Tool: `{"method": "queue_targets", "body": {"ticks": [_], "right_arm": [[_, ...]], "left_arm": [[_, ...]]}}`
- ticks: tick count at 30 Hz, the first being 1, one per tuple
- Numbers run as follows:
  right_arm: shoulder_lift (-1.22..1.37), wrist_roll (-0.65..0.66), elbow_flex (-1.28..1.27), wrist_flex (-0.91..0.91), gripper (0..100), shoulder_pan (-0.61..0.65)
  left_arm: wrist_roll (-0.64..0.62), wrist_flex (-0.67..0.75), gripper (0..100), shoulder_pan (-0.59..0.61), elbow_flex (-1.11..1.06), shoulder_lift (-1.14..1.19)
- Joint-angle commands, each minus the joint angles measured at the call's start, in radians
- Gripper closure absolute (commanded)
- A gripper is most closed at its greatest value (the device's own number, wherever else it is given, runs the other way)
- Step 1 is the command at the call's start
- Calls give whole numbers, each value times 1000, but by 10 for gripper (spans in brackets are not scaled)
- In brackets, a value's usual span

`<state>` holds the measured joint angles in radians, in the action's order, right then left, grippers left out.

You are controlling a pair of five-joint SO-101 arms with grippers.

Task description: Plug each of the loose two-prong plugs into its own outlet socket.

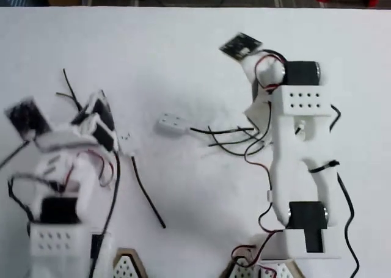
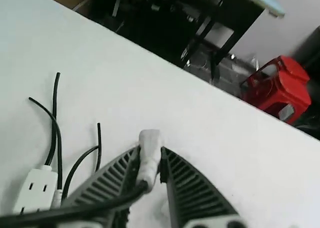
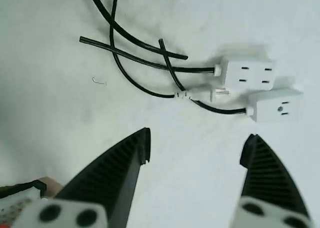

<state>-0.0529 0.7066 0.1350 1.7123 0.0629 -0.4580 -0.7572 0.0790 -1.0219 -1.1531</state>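
My left gripper [image 2: 150, 153] is shut on a white two-prong plug [image 2: 149, 160], whose black cord trails back past the fingers. In the high view this plug [image 1: 125, 137] sits at the tip of the left gripper [image 1: 109, 128], left of a white outlet [image 1: 173, 124]. Another white outlet [image 2: 31, 190] lies beside the left fingers. My right gripper [image 3: 197, 138] hangs open above the table with nothing in it. Beyond it lie a double outlet [image 3: 247, 72], a single outlet [image 3: 275, 107] and a loose plug [image 3: 220, 91] with bare prongs between them.
Loose black cords [image 1: 232, 134] cross the table beside the right arm [image 1: 302, 143], and more cord ends [image 1: 68, 88] lie beyond the left arm. One cord [image 1: 146, 195] runs toward the front edge. A small wire scrap [image 3: 99, 81] lies on the table.
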Motion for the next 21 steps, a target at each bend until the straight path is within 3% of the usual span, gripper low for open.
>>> {"method": "queue_targets", "body": {"ticks": [1, 7, 12, 21], "right_arm": [[-48, -8, -44, 1, 711, -67], [-48, -6, -83, 1, 711, -153], [-48, -6, -114, -1, 711, -205], [-48, 94, -167, -2, 711, -300]], "left_arm": [[80, -160, 976, -12, 362, 325], [195, -505, 976, -21, 881, 743], [313, -744, 976, -101, 1215, 1020], [608, -922, 976, -260, 1548, 1400]]}}
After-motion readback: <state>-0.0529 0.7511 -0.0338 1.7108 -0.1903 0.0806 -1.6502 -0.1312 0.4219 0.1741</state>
